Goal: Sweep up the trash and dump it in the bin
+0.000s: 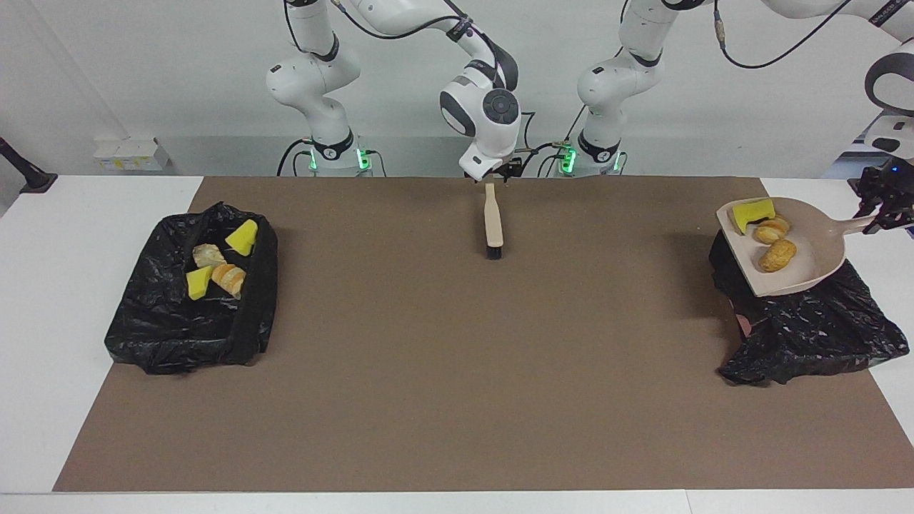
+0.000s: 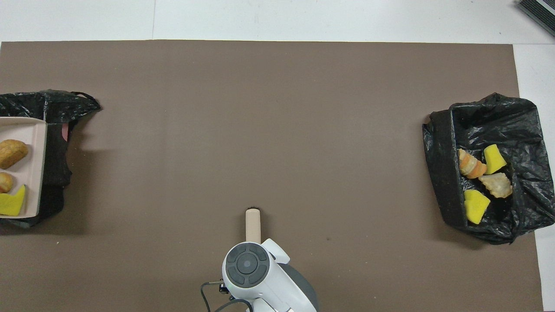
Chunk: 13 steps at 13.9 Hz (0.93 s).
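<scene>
My left gripper [image 1: 882,207] is shut on the handle of the beige dustpan [image 1: 814,268] and holds it over the black-bagged bin [image 1: 814,332] at the left arm's end of the table. In the pan lie a yellow sponge chunk [image 1: 755,213] and two bread-like pieces [image 1: 778,254]; they also show in the overhead view [image 2: 12,152]. My right gripper [image 1: 493,178] is opening over the top of the beige brush [image 1: 493,221]. The brush lies with its black bristles [image 1: 493,252] on the brown mat, close to the robots.
A second black-bagged bin [image 1: 178,328] at the right arm's end holds two yellow chunks [image 1: 243,237], a sliced bread piece [image 1: 228,278] and a pale crusty lump [image 1: 208,255]. The brown mat [image 1: 457,371] covers the table between the bins.
</scene>
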### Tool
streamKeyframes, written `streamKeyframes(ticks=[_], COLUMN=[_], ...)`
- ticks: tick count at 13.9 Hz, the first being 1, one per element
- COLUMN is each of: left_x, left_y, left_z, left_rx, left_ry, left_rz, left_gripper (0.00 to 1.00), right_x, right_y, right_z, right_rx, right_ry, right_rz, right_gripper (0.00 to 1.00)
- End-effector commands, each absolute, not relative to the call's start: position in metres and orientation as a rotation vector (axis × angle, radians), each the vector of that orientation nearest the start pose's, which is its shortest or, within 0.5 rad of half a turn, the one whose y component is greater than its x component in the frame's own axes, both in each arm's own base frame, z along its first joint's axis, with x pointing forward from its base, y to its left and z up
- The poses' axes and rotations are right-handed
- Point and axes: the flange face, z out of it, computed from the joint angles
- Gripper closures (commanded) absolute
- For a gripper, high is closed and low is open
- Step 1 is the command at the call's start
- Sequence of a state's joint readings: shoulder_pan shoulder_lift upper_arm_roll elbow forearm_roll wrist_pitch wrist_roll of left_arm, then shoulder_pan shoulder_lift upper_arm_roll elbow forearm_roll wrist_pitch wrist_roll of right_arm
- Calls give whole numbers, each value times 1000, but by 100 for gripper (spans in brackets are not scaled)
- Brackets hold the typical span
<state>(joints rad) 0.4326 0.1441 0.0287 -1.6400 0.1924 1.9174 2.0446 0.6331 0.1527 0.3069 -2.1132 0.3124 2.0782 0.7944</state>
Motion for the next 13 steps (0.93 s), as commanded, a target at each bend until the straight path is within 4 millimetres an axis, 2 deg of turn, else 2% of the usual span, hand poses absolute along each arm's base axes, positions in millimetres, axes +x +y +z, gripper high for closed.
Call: streamKeyframes(ticks=[1,3,5,7,8,9,11,13], left_x=[570,574,575,574,576,575,566,554], left_y=[300,305,298,291,285,281,259,243], left_z=[546,548,544,541,542,543,534,529], left_rx=[-1895,-1849,-1830,-1790,-1758,-1736,-1710,-1671], left_ry=[2113,2009,1951,1915,1890,1869,1795,1714], left_rz=[298,382,483,571,616,651,704,749], left_gripper=[100,100,100,100,100,100,100,100], right_x=[356,392,429,455,470,482,491,504], right_y=[425,397,355,315,289,264,239,206], right_z=[351,374,387,409,424,437,468,515], right_rx=[-3018,-3026,-3035,-3049,-3054,-3061,-3076,-3069], right_ry=[120,176,267,334,359,364,349,407], right_rz=[442,327,254,147,94,77,98,60], right_gripper=[6,0,0,0,0,0,0,0])
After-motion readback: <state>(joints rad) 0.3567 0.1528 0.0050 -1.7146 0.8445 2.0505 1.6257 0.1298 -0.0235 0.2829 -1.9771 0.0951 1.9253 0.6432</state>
